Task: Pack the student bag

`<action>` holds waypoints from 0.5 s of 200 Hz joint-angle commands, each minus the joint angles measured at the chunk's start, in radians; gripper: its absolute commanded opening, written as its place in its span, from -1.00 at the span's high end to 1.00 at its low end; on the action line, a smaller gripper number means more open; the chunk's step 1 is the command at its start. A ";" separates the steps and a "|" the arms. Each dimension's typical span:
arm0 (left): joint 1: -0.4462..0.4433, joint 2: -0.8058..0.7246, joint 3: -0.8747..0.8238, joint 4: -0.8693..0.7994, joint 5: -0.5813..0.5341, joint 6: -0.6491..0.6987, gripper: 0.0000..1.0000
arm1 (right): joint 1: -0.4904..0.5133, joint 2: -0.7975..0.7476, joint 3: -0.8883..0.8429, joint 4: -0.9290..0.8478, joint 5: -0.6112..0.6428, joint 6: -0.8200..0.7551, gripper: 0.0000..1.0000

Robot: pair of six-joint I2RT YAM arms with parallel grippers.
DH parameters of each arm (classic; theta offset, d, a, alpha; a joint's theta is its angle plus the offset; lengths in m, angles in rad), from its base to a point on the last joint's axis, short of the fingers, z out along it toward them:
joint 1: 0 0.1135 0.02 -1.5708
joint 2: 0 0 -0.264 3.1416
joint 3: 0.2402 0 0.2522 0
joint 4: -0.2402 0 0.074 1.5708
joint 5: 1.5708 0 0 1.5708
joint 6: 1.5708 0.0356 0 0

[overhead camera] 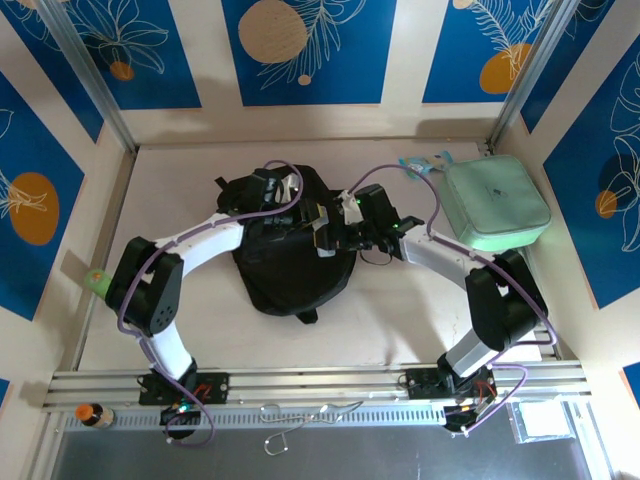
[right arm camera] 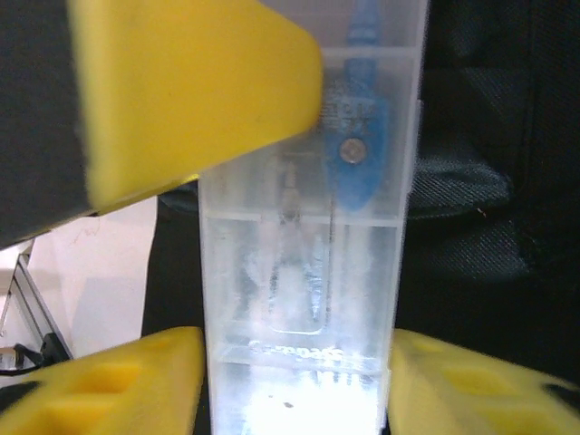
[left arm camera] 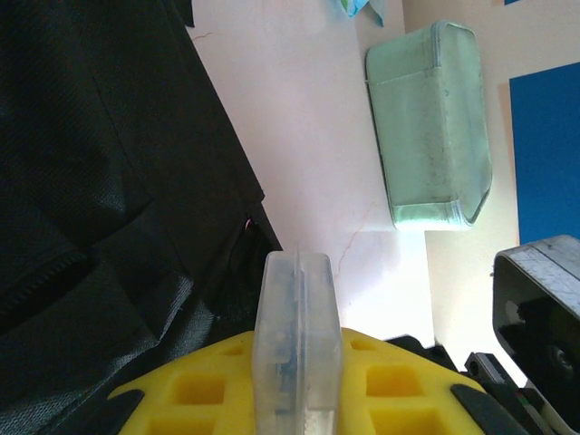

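The student bag, a black soft backpack, lies flat mid-table; its fabric shows too in the left wrist view and the right wrist view. Above it hangs a clear plastic compass case with a blue compass inside. My left gripper is shut on the case, seen edge-on between its yellow fingers. My right gripper has its yellow fingers against both sides of the same case, around its lower end. A left finger crosses the case's top.
A mint-green zip case lies at the back right, also in the left wrist view. A small teal item sits beside it. A green object is at the left edge, and a small bottle rests by the front rail.
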 commanded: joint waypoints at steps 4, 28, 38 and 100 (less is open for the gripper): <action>0.034 -0.032 0.010 0.053 0.024 -0.013 0.66 | -0.038 -0.053 -0.028 0.107 -0.090 0.059 -0.51; 0.070 -0.087 -0.042 0.174 0.039 -0.092 0.66 | -0.081 -0.085 -0.098 0.292 -0.197 0.190 -0.81; 0.078 -0.110 -0.063 0.219 0.039 -0.119 0.66 | -0.096 -0.084 -0.119 0.377 -0.237 0.261 -0.87; 0.118 -0.159 -0.165 0.581 0.034 -0.366 0.67 | -0.118 0.038 -0.097 0.725 -0.395 0.619 -0.85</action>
